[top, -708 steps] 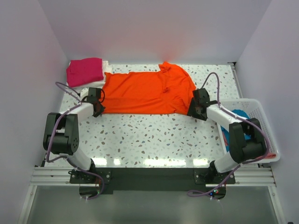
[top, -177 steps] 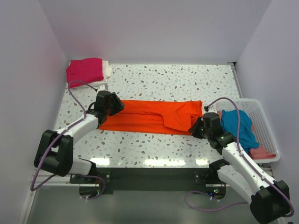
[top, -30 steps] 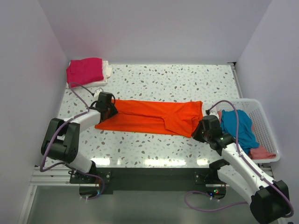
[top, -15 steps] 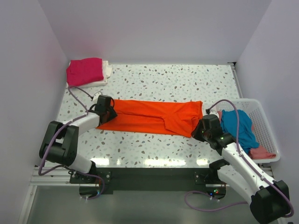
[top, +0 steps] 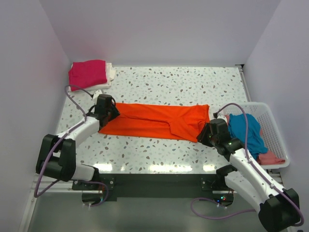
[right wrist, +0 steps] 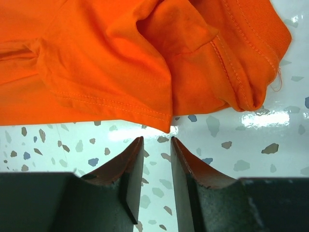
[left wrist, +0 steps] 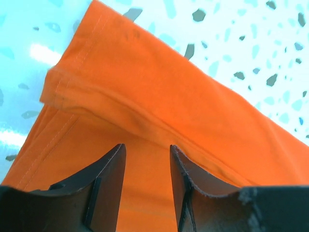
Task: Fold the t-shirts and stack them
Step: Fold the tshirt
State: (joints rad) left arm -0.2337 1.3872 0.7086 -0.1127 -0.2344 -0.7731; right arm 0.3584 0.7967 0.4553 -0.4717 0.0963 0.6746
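**Top external.** The orange t-shirt (top: 154, 121) is laid mid-table as a narrow folded band. Its long axis runs left-right. The hem end points left and the sleeve/neck end right, judging by the seams. The left gripper (top: 107, 112) is set over the left end, and the right gripper (top: 205, 134) just off the near-right corner. A magenta tee (top: 87, 73) is stacked on a white tee (top: 110, 71) at the far left. A teal tee (top: 244, 128) and a salmon tee (top: 270, 157) are left in the basket (top: 272, 115) on the right.

**Left wrist.** The left gripper (left wrist: 147, 166) is seen slightly parted, with nothing clamped. It hangs above the orange t-shirt (left wrist: 169, 96). A folded-over layer with a stitched hem lies across the lower layer.
- Risk: only the top layer is pinched, so the fold is peeled open and the bottom layer is left behind.

**Right wrist.** The right gripper (right wrist: 157, 145) is narrowly parted and empty, over bare table beside the cloth edge. The orange t-shirt (right wrist: 120, 58) is bunched here, with a loose sleeve flap and a rolled ribbed edge.
- Risk: only the flap is caught, so the end is dragged askew.
- Risk: if the two ends are lifted unevenly, the band is twisted and the next fold is skewed.
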